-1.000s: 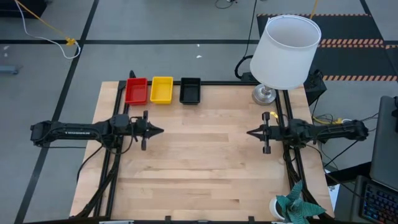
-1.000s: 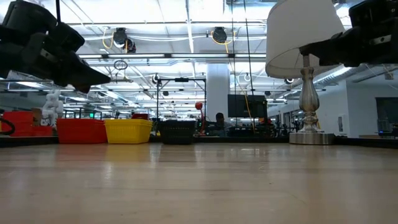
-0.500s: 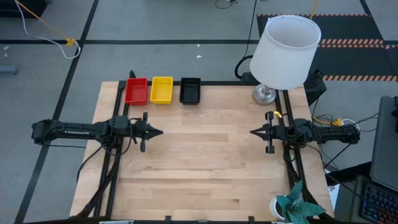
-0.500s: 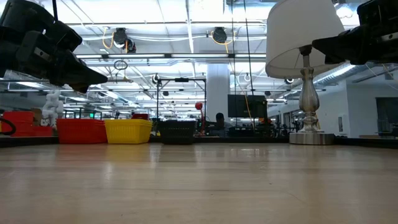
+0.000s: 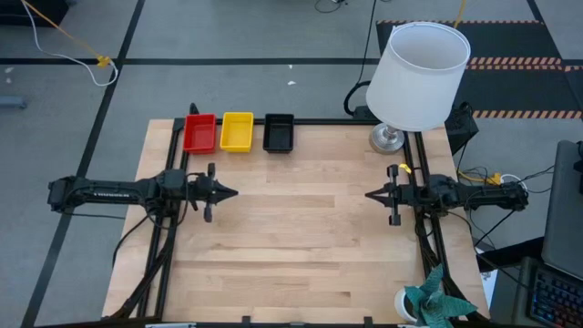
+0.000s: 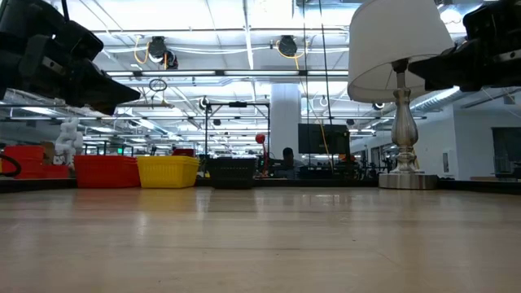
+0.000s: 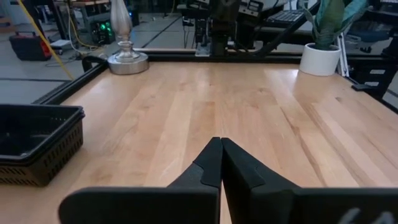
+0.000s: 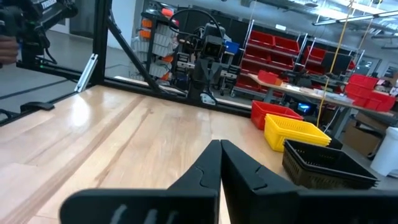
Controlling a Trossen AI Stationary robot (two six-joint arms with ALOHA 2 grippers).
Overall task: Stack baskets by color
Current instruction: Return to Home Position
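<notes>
A red basket [image 5: 199, 133], a yellow basket [image 5: 237, 132] and a black basket [image 5: 279, 133] stand side by side on their bases at the table's far edge, left of the middle. The low view shows the same row: red [image 6: 106, 172], yellow [image 6: 168, 171], black [image 6: 233, 172]. My left gripper [image 5: 235, 192] hovers shut over the table's left part, pointing toward the right edge, nearer than the baskets. My right gripper [image 5: 368, 195] hovers shut at the right, pointing toward the left edge. In each wrist view the fingers meet with nothing between them: left [image 7: 219, 143], right [image 8: 219, 145].
A lamp with a large white shade [image 5: 422, 75] and a metal foot [image 5: 386, 138] stands at the far right corner. A white pot with a green plant [image 5: 430, 303] sits at the near right corner. Bare wood [image 5: 301, 237] lies between the two grippers.
</notes>
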